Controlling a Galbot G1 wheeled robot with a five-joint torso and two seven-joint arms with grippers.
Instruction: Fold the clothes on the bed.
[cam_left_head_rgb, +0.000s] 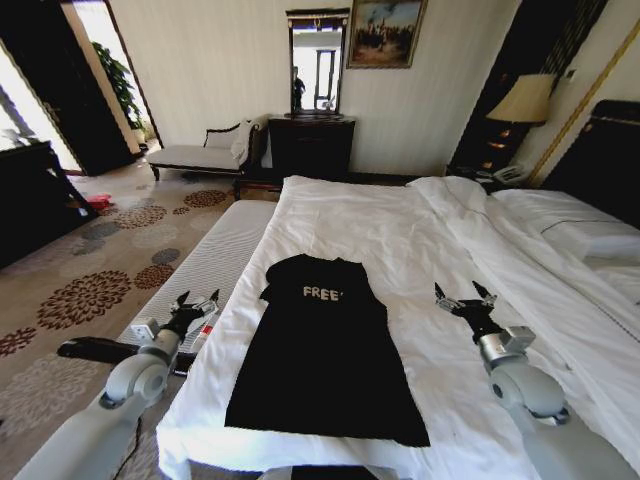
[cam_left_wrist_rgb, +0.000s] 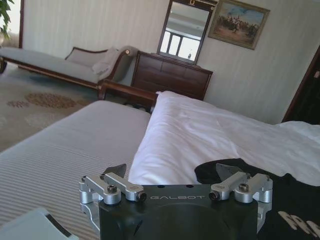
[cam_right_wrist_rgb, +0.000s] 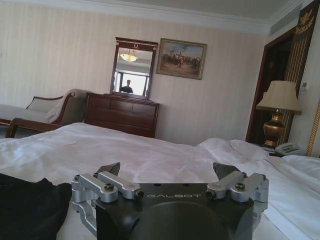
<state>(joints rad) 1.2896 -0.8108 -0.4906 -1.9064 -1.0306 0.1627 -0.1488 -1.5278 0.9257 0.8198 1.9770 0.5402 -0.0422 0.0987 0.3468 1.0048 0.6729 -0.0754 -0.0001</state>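
Fingers of the left gripper (cam_left_head_rgb: 196, 301) and right gripper (cam_left_head_rgb: 463, 296) spread wide, holding nothing (both arms hover low, either side). Black T-shirt (cam_left_head_rgb: 325, 355) lies flat on the bed (cam_left_head_rgb: 420, 240).

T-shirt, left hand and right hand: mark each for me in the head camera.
T-shirt (cam_left_head_rgb: 325, 365), head view: middle of the black front, below the lettering.
left hand (cam_left_head_rgb: 196, 303), head view: midway between its open fingertips, beside the bed's edge.
right hand (cam_left_head_rgb: 461, 296), head view: midway between its open fingertips, above the white duvet.
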